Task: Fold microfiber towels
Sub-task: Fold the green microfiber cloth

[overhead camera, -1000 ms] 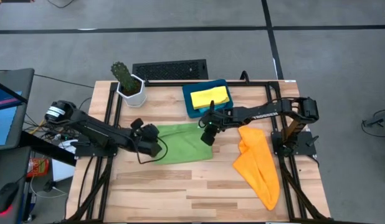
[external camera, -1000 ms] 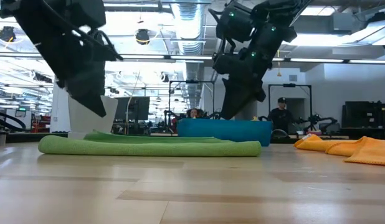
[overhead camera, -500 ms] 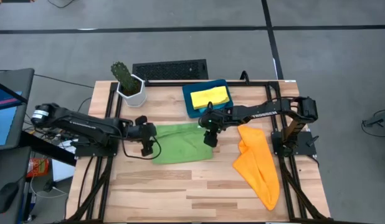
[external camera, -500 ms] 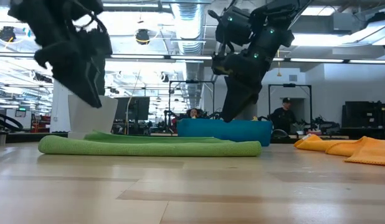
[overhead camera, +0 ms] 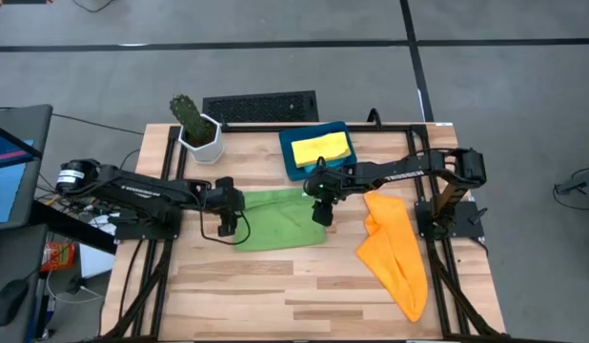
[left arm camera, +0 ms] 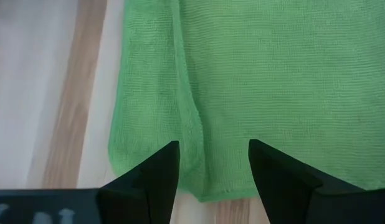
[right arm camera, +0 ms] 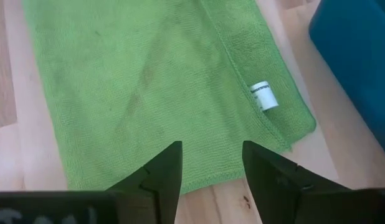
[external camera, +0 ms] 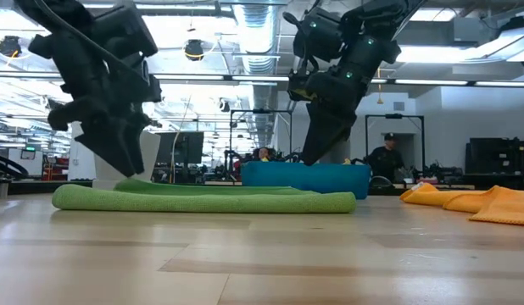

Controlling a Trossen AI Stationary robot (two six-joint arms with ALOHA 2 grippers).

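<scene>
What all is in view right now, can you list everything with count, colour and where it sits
green towel: one, green, folded flat, table centre
orange towel: one, orange, crumpled, right side of table
yellow towel: one, yellow, folded in the tray
tray: one, dark blue, far edge of table
cactus: one, green, in the white pot, far left corner
table: one, light wood
left gripper: open, above the green towel's left end
right gripper: open, above the green towel's right end
</scene>
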